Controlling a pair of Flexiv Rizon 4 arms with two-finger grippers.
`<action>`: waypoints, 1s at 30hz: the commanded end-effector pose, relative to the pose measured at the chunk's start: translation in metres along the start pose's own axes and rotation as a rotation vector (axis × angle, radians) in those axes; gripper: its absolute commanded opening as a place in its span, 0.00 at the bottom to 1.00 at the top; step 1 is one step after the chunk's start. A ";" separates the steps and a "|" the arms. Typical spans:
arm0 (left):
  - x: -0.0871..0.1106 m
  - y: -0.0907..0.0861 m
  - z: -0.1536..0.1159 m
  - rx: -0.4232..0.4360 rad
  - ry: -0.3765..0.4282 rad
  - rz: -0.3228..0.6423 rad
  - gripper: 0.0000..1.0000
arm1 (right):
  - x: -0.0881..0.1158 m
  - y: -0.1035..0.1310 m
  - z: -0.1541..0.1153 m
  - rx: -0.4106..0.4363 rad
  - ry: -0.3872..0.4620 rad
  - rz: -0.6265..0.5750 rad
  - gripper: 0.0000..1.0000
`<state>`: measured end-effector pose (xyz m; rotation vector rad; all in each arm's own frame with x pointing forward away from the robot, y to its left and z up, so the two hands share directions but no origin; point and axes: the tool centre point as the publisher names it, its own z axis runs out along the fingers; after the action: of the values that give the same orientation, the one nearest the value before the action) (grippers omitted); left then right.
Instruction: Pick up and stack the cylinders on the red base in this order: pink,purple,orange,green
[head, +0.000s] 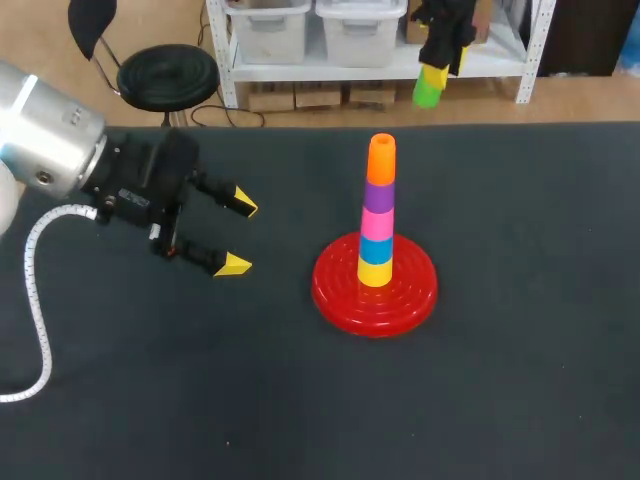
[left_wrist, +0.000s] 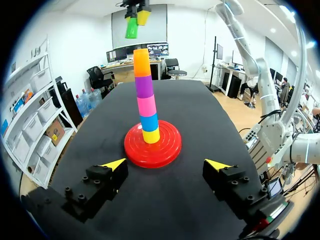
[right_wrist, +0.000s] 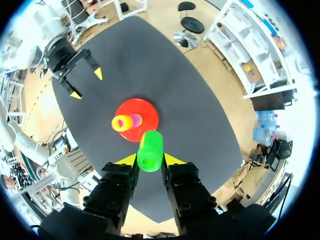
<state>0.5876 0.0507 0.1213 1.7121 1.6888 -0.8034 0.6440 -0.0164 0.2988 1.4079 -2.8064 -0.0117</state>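
Note:
The red base (head: 375, 288) sits mid-table and carries a stack on its peg: yellow, blue, pink (head: 377, 223), purple (head: 378, 194), then orange (head: 381, 159) on top. High above the table's far side my right gripper (head: 432, 72) is shut on the green cylinder (head: 428, 90). In the right wrist view the green cylinder (right_wrist: 150, 150) sits between the fingers of that gripper (right_wrist: 150, 160), with the stack (right_wrist: 126, 122) far below. My left gripper (head: 239, 236) stands open just left of the base, nothing in it; its own view shows the gripper (left_wrist: 166, 164) facing the stack (left_wrist: 146, 95).
The black table (head: 520, 380) bears nothing else. Bare surface lies in front, to the right and behind the base.

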 end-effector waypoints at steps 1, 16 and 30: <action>0.001 0.000 0.001 -0.002 -0.002 0.002 1.00 | -0.007 0.010 0.001 -0.003 0.031 -0.028 0.00; 0.001 0.000 0.001 -0.002 -0.002 0.002 1.00 | -0.011 0.043 0.010 -0.045 0.135 -0.152 0.00; 0.001 0.000 0.001 -0.002 -0.002 0.002 1.00 | -0.020 0.052 0.020 -0.049 0.159 -0.186 0.00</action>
<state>0.5876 0.0508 0.1213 1.7121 1.6888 -0.8034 0.6118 0.0291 0.2809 1.5802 -2.5289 0.0311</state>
